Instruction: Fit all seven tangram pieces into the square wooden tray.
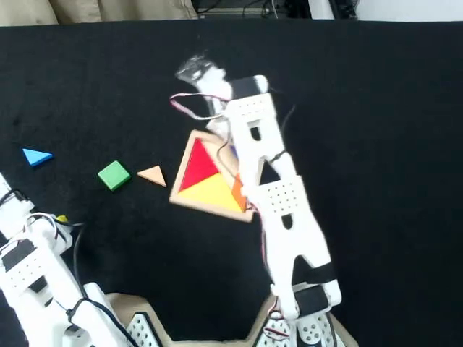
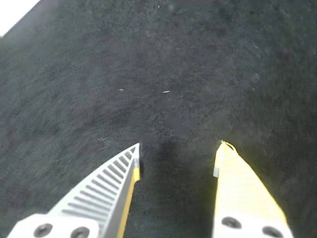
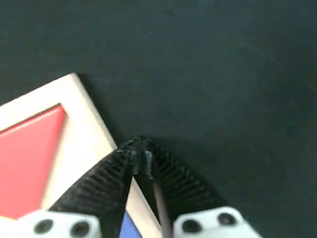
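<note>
Tray (image 1: 182, 170): centre of the black cloth (image 1: 376, 144), holding a red triangle (image 1: 198, 165), yellow triangle (image 1: 211, 193) and orange piece (image 1: 238, 194).
Loose, left of it: tan triangle (image 1: 153, 175), green square (image 1: 114, 176), blue triangle (image 1: 36, 156).
Right gripper (image 3: 141, 151): I see its tips pressed together beside the tray's rim.
Left gripper (image 2: 178, 153): fingers spread, empty, over bare cloth.
Far edge: pale fabric (image 1: 72, 9).
</note>
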Robot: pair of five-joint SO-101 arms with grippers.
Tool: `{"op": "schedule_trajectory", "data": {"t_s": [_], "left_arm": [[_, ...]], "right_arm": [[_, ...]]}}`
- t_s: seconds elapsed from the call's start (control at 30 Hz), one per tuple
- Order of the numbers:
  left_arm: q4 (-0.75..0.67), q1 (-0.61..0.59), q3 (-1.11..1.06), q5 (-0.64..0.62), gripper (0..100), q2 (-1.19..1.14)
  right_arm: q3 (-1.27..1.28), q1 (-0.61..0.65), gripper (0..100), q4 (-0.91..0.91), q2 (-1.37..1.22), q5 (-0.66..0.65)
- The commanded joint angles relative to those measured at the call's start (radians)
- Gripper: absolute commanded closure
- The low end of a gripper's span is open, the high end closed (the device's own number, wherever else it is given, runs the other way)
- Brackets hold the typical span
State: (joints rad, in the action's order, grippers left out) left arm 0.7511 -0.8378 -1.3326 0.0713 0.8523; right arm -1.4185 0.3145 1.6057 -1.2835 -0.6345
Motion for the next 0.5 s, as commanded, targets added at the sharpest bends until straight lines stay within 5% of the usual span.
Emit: {"op": "schedule_trajectory", "data": {"t_s": [0.0, 0.47], "left_arm": [[-0.037, 0.015, -0.007, -0.008, 76, 0.02], [-0.038, 0.015, -0.007, -0.008, 76, 0.018]], "right_arm": [[-0.067, 0.071, 98.8, 0.055, 0.008, -0.026], [-0.07, 0.129, 98.8, 0.155, 0.018, -0.075]]}}
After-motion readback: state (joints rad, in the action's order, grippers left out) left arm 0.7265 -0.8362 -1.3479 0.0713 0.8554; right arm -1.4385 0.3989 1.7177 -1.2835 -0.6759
